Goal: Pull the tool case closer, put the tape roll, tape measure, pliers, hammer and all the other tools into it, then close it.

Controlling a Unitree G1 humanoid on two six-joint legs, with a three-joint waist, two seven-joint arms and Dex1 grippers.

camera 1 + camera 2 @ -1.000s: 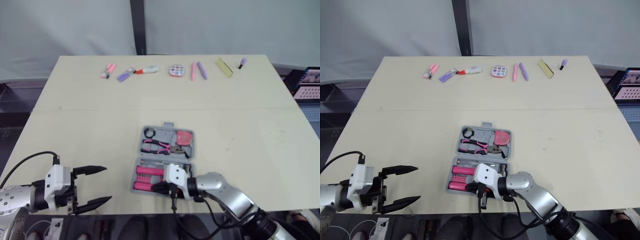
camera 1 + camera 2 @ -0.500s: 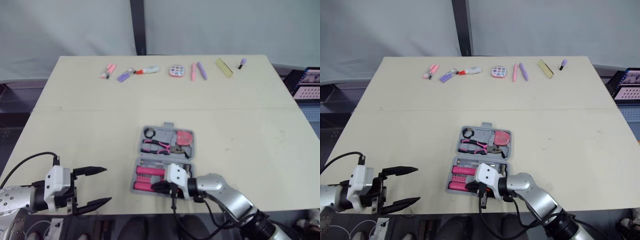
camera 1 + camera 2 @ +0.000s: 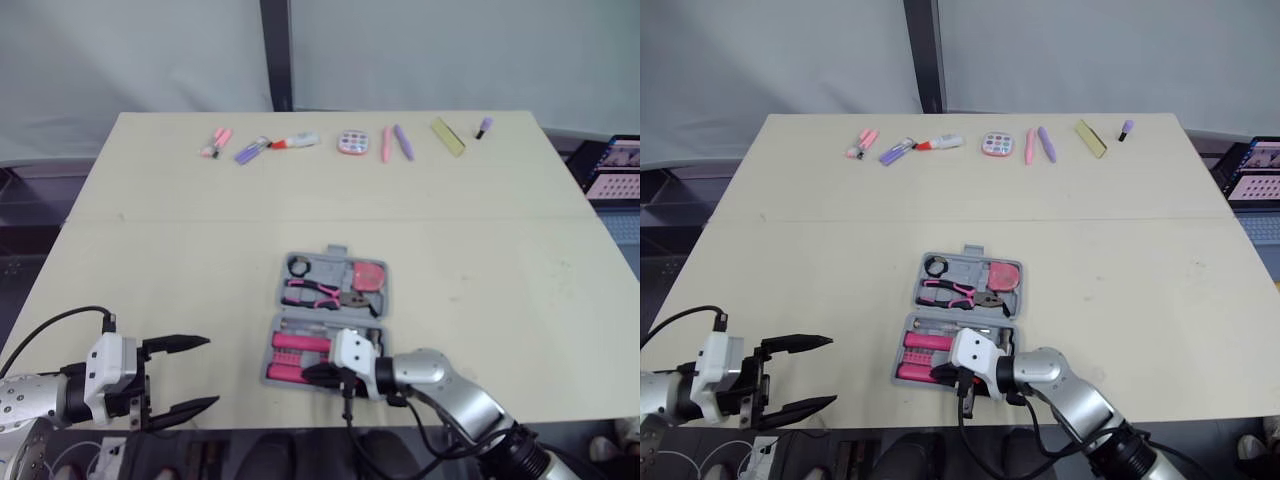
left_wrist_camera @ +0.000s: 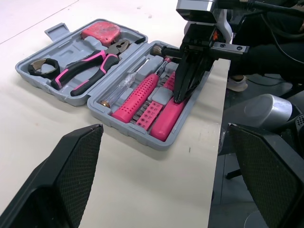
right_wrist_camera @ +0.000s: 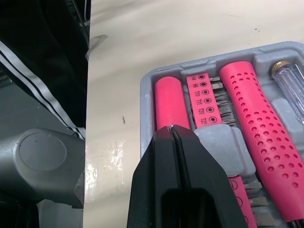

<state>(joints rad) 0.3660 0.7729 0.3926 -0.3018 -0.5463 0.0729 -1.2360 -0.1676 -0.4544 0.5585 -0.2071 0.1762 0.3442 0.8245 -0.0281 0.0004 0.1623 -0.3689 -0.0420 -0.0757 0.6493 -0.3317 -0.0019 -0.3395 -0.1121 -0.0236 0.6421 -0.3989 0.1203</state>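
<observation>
Almost nothing has moved over the last second. The right gripper [image 5: 172, 129] stays where it was, its two fingers pressed flat together with nothing between them. Its tips are at the end of a smooth pink handle [image 5: 170, 107] in the near half of the open tool case [image 4: 128, 130]; I cannot tell whether they press on it. The left gripper [image 3: 212, 372], jaws spread wide and empty, has only eased a little back toward the robot, off the near left corner of the table [image 3: 480, 280] and well apart from the case. The case itself has not shifted: it lies flat open close to the table's near edge, already pulled in. In its far half sit the black tape roll [image 4: 42, 67], the pink-handled pliers [image 4: 90, 69] and the tape measure [image 4: 102, 33]. The near half holds a perforated pink handle [image 4: 135, 97], a clear-handled screwdriver [image 4: 121, 85], a strip of bits [image 5: 206, 99] and the smooth pink handle, which is a screwdriver's; the hammer's metal head shows at the right end. That stillness suggests the packing is essentially finished and the right gripper is seating the last piece. What remains looks like folding one half over the other, and for that the closed gripper must first clear the tray. A row of small items [image 3: 352, 142] lies along the far edge; they look like pens and markers, too small to judge as tools.
</observation>
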